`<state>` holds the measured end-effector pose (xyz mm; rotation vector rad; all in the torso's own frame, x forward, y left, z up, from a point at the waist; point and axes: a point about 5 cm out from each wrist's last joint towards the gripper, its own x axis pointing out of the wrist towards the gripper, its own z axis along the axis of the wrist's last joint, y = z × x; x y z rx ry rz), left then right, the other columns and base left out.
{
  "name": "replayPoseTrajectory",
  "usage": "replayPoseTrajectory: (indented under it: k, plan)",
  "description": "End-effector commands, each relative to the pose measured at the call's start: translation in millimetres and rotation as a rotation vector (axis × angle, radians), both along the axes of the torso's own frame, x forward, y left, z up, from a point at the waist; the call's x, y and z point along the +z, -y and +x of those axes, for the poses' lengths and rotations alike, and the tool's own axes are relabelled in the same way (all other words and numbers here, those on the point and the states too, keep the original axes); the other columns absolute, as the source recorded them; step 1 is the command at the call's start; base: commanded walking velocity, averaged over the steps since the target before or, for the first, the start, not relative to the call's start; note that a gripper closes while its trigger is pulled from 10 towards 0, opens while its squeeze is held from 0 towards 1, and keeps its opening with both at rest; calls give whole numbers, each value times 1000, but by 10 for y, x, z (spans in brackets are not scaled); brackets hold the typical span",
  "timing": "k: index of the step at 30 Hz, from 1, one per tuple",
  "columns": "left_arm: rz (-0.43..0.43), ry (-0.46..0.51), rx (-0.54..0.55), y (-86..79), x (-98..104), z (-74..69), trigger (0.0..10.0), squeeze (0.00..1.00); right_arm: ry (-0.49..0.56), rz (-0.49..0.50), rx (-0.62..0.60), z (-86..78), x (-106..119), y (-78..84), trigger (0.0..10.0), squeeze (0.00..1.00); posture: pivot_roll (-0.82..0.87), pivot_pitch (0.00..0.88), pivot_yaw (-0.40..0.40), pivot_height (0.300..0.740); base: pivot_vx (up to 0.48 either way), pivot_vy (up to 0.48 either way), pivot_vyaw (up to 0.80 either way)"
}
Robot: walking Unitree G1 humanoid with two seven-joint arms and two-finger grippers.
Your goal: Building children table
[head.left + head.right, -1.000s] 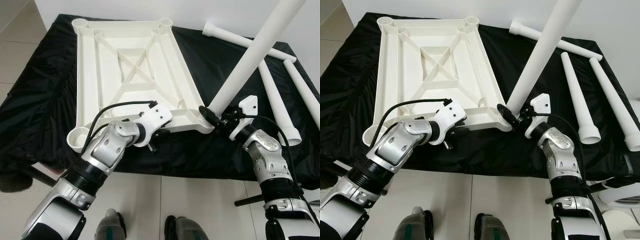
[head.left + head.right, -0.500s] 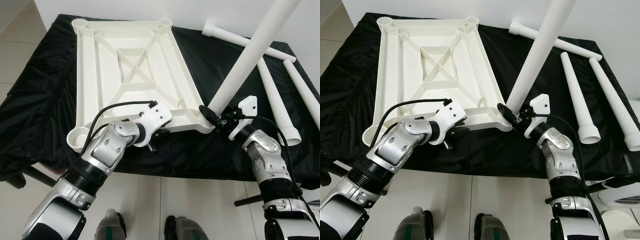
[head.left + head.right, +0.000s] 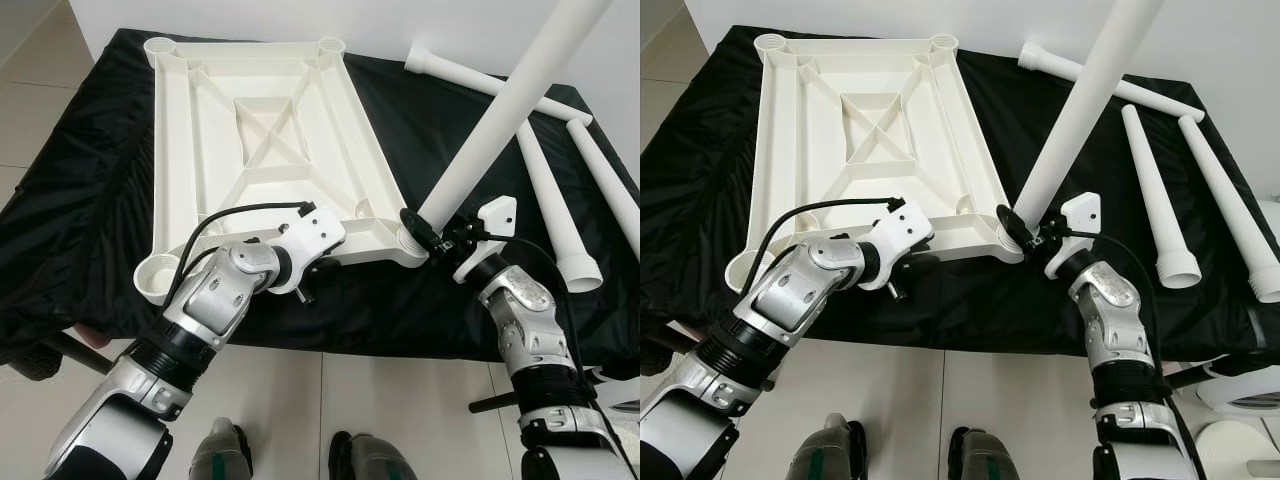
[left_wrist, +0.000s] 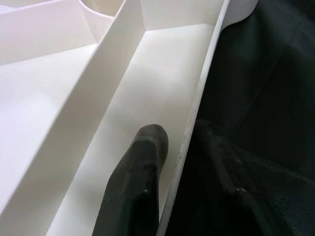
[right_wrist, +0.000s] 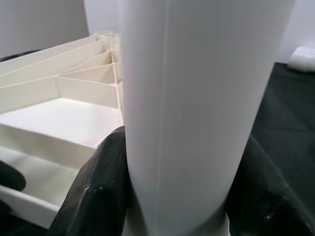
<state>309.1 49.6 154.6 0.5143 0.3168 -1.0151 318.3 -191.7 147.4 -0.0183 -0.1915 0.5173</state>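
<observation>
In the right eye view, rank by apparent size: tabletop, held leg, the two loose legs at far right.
1. Tabletop.
2. Held leg, nearer the camera, so unsure.
3. Two loose legs, which look alike.

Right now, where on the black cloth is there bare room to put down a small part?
The black cloth is bare left of the upturned tabletop, and between the tabletop and the loose legs. It is crowded at the near right corner, where the right gripper holds the leg, and along the near edge by the left gripper.
</observation>
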Motion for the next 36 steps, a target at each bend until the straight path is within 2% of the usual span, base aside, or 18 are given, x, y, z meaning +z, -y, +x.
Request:
replayPoseTrajectory:
  k: [1,12,14,18,36]
  plan:
    - [-2,43,-46,62,84,-22,10000,0,-76,-8,-41,-49,-169,61,10000,0,8,104,-34,740,0,0,0]
    - [-1,42,-42,47,89,-21,10000,0,-51,22,-125,-79,-145,-19,10000,0,11,112,-35,740,0,0,0]
    - [0,41,-41,44,89,-22,10000,0,-44,38,-180,-76,-128,-44,10000,0,14,115,-34,740,0,0,0]
    - [0,41,-40,41,89,-22,10000,0,-38,45,-190,-76,-114,-66,10000,0,15,117,-33,740,0,0,0]
    - [4,40,-36,18,95,-24,10000,0,-17,94,-370,-64,-50,-297,10000,0,25,125,-33,740,0,0,0]
